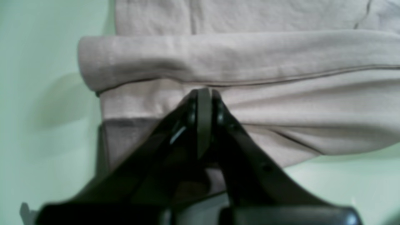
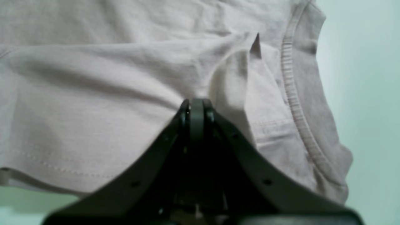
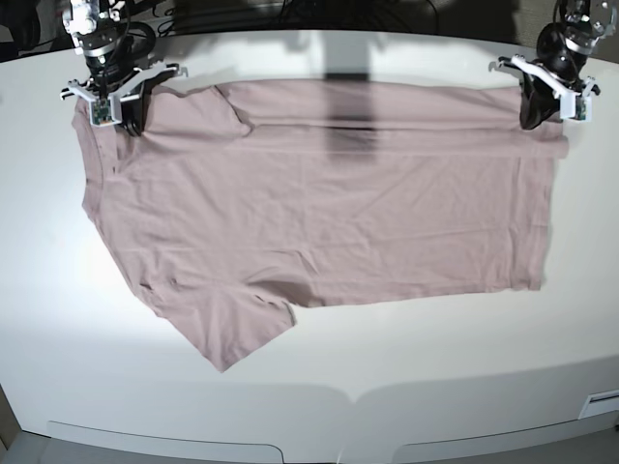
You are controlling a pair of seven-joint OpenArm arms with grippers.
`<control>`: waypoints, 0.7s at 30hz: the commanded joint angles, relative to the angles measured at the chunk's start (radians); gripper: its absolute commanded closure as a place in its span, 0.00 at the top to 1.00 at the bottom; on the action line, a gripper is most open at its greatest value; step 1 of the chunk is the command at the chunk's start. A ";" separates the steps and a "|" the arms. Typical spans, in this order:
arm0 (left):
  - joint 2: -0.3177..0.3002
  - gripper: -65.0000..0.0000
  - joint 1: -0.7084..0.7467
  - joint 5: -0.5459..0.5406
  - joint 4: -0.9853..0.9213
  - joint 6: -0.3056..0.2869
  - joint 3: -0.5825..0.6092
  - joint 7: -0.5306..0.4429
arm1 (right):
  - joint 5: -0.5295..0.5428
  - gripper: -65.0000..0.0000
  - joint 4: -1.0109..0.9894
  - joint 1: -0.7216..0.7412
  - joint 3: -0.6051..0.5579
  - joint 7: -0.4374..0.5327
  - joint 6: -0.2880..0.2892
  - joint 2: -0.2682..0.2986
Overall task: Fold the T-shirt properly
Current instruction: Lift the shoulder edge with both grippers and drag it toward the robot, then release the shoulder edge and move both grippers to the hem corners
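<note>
The mauve-pink T-shirt (image 3: 319,203) lies spread on the white table, neckline at the left and hem at the right, with its far strip doubled over toward the middle. My right gripper (image 3: 124,124) sits at the far left by the ribbed neckline (image 2: 292,93). It is shut (image 2: 197,101) on a pinch of the cloth, and creases run into its tips. My left gripper (image 3: 535,120) is at the far right hem corner. In the wrist view its tips (image 1: 204,91) are shut on the cloth just under the rolled fold (image 1: 218,59).
The white table (image 3: 406,367) shows bare surface in front of the shirt, with a curved front edge. One sleeve (image 3: 232,329) sticks out toward the front left. Dark cables and arm bases lie beyond the far edge.
</note>
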 commanded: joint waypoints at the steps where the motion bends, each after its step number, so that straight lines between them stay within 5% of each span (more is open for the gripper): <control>1: -0.006 0.00 0.050 0.082 -0.029 0.050 -0.019 0.212 | -0.027 0.00 0.000 -0.042 0.001 -0.108 0.001 0.006; 21: -0.007 0.00 0.178 0.082 0.218 0.015 -0.102 0.171 | -0.030 0.00 0.196 -0.190 0.002 -0.100 -0.068 -0.016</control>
